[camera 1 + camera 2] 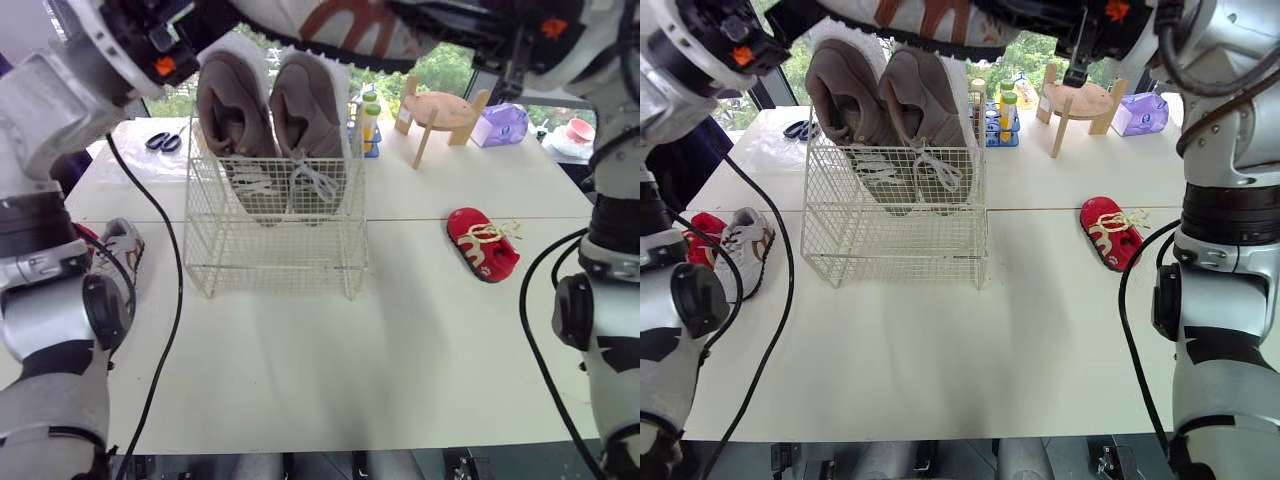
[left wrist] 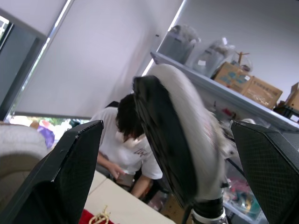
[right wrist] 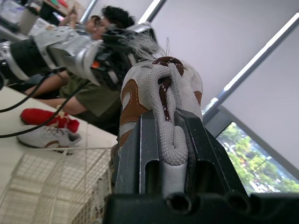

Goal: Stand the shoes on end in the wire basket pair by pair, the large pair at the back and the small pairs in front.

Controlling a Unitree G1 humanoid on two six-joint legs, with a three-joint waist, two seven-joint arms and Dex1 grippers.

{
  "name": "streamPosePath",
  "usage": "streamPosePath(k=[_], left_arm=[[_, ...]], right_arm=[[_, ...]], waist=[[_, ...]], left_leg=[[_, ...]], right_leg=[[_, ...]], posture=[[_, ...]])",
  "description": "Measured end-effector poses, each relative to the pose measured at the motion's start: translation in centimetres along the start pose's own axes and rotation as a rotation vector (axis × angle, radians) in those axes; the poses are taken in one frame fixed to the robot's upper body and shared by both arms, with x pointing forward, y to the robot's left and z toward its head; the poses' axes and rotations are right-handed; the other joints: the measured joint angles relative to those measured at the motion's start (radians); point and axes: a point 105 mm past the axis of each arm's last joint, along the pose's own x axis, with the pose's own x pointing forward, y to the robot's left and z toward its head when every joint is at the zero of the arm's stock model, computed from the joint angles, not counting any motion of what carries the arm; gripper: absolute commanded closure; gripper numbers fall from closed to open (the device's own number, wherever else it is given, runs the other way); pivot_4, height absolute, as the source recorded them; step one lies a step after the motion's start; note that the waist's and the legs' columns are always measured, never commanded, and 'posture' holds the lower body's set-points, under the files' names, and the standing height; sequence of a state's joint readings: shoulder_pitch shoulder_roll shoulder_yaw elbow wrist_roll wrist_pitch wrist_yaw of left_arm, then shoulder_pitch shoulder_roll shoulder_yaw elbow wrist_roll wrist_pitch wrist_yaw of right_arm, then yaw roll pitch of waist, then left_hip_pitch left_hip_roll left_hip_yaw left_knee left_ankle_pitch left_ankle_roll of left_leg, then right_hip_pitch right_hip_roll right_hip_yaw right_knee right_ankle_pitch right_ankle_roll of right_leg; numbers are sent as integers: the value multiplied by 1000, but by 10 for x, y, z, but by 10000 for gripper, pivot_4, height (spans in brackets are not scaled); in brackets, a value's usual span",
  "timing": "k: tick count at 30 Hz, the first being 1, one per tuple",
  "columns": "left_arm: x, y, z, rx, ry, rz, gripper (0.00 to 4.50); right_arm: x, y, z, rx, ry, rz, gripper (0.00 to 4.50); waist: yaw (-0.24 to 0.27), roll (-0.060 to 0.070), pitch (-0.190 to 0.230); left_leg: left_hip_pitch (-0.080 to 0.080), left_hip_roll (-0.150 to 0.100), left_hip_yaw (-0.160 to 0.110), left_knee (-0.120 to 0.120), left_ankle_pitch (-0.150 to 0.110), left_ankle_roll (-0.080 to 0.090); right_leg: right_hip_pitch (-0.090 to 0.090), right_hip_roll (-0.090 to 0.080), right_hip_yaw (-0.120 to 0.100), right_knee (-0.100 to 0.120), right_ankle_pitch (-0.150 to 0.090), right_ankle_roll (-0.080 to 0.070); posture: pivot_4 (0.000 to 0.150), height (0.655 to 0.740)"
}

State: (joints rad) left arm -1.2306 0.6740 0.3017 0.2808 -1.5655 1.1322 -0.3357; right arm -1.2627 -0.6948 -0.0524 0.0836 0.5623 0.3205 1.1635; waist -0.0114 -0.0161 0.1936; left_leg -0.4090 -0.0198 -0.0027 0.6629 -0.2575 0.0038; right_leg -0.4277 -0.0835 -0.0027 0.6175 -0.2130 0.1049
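Note:
A wire basket (image 1: 275, 262) stands mid-table with a large taupe pair (image 1: 275, 115) on end at its back. High above it hangs a grey-white sneaker with brown trim (image 1: 345, 25). My right gripper (image 3: 170, 135) is shut on that sneaker's heel (image 3: 163, 88). My left gripper (image 2: 166, 126) is open, its fingers wide on either side of the sneaker's black sole (image 2: 163, 140) without touching it. A matching grey-white sneaker (image 1: 120, 255) lies at the table's left with a red shoe (image 1: 88, 236) partly hidden behind it. Another small red shoe (image 1: 483, 243) lies to the right of the basket.
Scissors (image 1: 163, 142) lie at the back left. Bottles in a blue rack (image 1: 367, 125), a wooden stand (image 1: 440, 110) and a purple bag (image 1: 505, 125) sit behind the basket. People (image 2: 126, 144) sit beyond the table. Black cables (image 1: 165, 300) hang from both arms.

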Motion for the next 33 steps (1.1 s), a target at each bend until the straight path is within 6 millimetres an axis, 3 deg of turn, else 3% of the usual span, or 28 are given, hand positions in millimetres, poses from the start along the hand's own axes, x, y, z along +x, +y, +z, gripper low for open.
streamPosePath(k=[2,9,10,14,18,21,26,29,33], left_arm=[[3,1,-7,-12,27,-12,8139],[5,1,-9,-6,42,-18,39747],[5,1,-9,0,43,-11,42077],[-1,8,-14,66,57,61,42101],[-8,9,-10,60,-34,99,42101],[-17,4,-2,36,-200,106,42101],[-29,-2,8,9,-414,126,42101],[-38,-1,11,16,-512,137,42101],[-36,1,8,2,-531,131,42101]], right_arm=[[2,2,-1,1,5,14,44344],[3,6,-2,8,19,26,44344],[4,7,-2,12,22,26,39568],[1,9,-5,81,-5,6,21008],[-8,-9,10,189,-177,-168,186],[-29,-20,10,391,-379,-356,186],[-40,-22,-34,796,-587,-605,186],[-26,-11,-48,998,-721,-658,186],[26,18,-69,1224,-710,-620,186]], waist=[[-1,0,0],[-2,0,0],[-2,0,0],[-1,0,0],[0,0,0],[2,-1,-1],[0,0,-1],[-5,0,-1],[-5,1,-1]], left_leg=[[0,0,0,0,0,0],[0,0,0,-1,0,-1],[0,0,0,-1,0,-1],[0,0,0,-1,0,-1],[-1,0,-1,-1,0,-1],[-1,0,-2,-2,0,-2],[-2,-2,-1,-3,1,-3],[-2,-2,0,-6,2,-4],[-2,-1,1,-7,3,-5]], right_leg=[[0,0,0,0,0,0],[-1,0,0,0,0,0],[-1,0,0,0,0,0],[-1,-1,0,0,0,0],[-2,-6,0,0,0,0],[-1,-9,0,-1,0,0],[-4,-10,0,1,1,-1],[-6,-8,0,1,1,-1],[-8,-4,0,5,1,-1]], posture=[[1500,7400],[1500,7400],[1500,7400],[1500,7400],[1500,7400],[1500,7400],[1500,7400],[1500,7400],[1500,7400]])
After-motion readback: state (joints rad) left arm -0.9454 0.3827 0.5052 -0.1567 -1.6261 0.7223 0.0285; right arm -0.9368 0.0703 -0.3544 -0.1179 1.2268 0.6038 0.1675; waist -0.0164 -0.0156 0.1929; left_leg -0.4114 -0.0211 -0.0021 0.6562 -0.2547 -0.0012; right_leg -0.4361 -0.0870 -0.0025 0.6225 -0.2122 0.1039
